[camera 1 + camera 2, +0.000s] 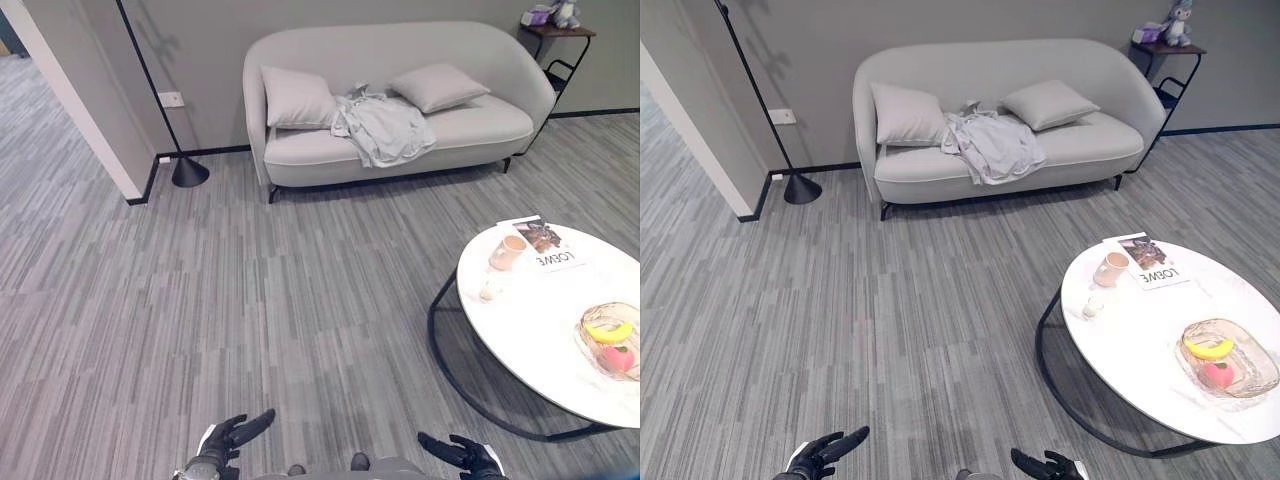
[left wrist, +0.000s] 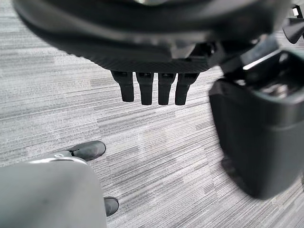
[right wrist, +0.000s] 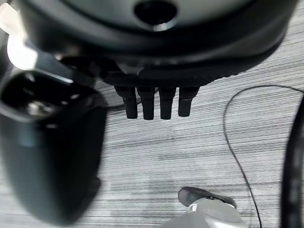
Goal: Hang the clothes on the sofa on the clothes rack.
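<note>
Lying rumpled on the sofa [image 1: 400, 140], well away, the garment [image 1: 385, 128] is untouched; both hands, left hand [image 1: 232, 436] and right hand [image 1: 462, 453], are held spread and empty. The round table [image 1: 530, 340] could be clipped on approach.

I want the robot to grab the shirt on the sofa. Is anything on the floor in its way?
No. Bare carpet lies between each robot hand and the shirt. The round table stands off to the right.

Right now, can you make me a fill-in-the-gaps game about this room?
1. The light grey garment lies on the ___ between two cushions.
2. The banana sits in a bowl on the round white ___.
3. Both hands, left hand and right hand, hold ___.

Missing words: sofa; table; nothing
</note>
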Controlling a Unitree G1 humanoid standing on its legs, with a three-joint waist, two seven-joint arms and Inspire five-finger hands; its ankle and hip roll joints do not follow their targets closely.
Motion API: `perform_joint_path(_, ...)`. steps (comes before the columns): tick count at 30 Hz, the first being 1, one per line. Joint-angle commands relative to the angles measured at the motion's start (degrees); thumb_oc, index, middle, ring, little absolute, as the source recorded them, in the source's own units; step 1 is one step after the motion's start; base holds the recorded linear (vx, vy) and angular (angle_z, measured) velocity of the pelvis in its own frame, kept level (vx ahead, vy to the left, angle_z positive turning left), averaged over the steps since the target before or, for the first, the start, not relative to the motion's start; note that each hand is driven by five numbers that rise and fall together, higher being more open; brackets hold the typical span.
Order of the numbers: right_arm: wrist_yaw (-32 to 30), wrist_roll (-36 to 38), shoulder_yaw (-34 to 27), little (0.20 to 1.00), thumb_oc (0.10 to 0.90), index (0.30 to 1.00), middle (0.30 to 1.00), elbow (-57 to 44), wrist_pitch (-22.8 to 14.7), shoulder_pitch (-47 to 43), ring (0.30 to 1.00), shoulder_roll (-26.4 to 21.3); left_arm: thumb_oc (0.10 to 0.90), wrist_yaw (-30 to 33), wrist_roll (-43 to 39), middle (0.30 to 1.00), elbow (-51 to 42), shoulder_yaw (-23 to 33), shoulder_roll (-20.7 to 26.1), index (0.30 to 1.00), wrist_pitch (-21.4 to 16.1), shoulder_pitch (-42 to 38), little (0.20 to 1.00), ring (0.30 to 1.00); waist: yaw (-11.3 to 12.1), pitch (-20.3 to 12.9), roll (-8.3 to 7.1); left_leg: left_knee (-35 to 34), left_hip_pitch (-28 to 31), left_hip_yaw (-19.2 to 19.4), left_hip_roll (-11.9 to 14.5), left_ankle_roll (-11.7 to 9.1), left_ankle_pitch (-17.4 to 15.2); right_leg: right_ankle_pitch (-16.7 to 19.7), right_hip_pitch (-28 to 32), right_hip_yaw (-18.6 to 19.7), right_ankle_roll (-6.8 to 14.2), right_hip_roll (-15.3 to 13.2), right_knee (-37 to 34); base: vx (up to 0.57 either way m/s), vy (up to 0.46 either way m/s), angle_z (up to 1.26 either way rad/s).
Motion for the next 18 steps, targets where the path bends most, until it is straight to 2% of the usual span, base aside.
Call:
perform_joint_path(1, -1.00, 1.17, 1.08, 0.900, 0.800, 0.900, 0.900, -3.78, -1.78, -2.43, 0.900, -2.34, 0.800, 0.72, -0.93, 0.900, -1.94, -0.48, 1.82, 0.900, -3.12, -2.93, 0.900, 0.900, -0.05, 0.16, -1.77, -0.86, 1.80, 4.44, 0.95, -2.55, -3.62, 5.02, 7.75, -1.14, 5.86, -3.95, -11.30, 0.01, -0.011, 0.05)
perform_joint_path(18, -1.21, 1.99, 1.47, 0.900, 0.800, 0.900, 0.900, -4.16, -1.65, -2.81, 0.900, -2.09, 0.800, 1.20, -1.26, 0.900, 0.20, -0.55, 1.09, 0.900, -2.44, -3.48, 0.900, 0.900, 0.00, 0.56, -1.81, -0.86, 3.09, 4.29, 1.28, -2.62, -3.51, 4.17, 8.70, -1.50, 5.31, -3.46, -11.30, 0.01, -0.011, 0.02)
